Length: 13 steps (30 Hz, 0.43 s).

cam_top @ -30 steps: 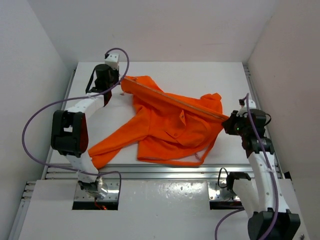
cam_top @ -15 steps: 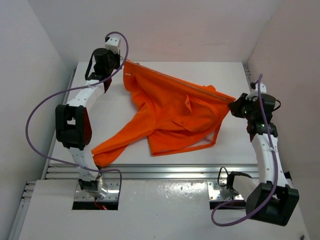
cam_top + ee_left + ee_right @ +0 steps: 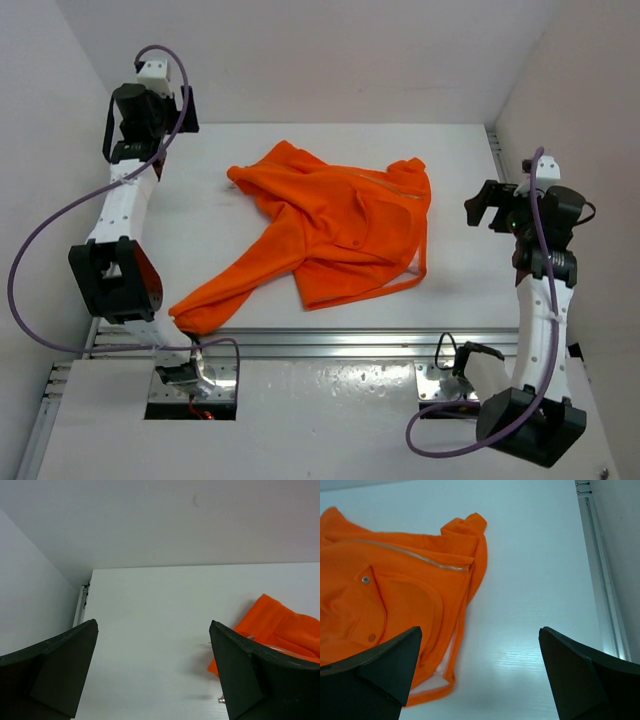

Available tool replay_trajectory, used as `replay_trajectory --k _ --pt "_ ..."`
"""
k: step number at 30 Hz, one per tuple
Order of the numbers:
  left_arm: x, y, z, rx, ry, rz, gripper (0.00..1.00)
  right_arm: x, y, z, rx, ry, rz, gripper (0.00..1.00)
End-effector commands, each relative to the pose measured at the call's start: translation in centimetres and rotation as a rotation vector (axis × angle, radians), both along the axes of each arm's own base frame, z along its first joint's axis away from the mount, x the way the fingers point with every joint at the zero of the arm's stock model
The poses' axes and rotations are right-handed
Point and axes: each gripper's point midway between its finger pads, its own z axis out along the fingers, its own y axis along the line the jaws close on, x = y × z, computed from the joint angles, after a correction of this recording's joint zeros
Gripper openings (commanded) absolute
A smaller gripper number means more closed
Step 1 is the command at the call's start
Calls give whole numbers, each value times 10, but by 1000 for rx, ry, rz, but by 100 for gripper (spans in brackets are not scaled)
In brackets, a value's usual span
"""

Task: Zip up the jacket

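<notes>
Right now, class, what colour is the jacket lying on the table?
Bright orange; the jacket shows best in the top external view.

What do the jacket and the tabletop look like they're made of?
Jacket: soft matte woven fabric, maybe cotton; it creases and folds limply. One snap looks metallic, shiny. Tabletop: hard smooth white board, slight sheen, possibly laminate; soft glare shows in the right wrist view.

jacket (image 3: 395, 595) cut off at right wrist view's left edge, zipper (image 3: 415, 556) ends too small to tell
</notes>
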Motion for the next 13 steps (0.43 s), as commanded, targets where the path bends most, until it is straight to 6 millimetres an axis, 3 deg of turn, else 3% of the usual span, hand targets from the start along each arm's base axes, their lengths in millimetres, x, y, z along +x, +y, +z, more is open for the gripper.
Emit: replay_trajectory --k 1,5,8,13 --pt "-27 -5 14 -21 78 -29 100 -7 0 -4 -52 86 97 100" --pt "-46 19 -9 -9 148 21 100 -9 -16 -32 -131 162 157 100" --pt "-55 40 -21 -29 170 62 100 -9 -28 -57 -97 228 161 100" --pt "-59 53 -28 -25 180 61 100 3 -41 -63 -77 233 152 100"
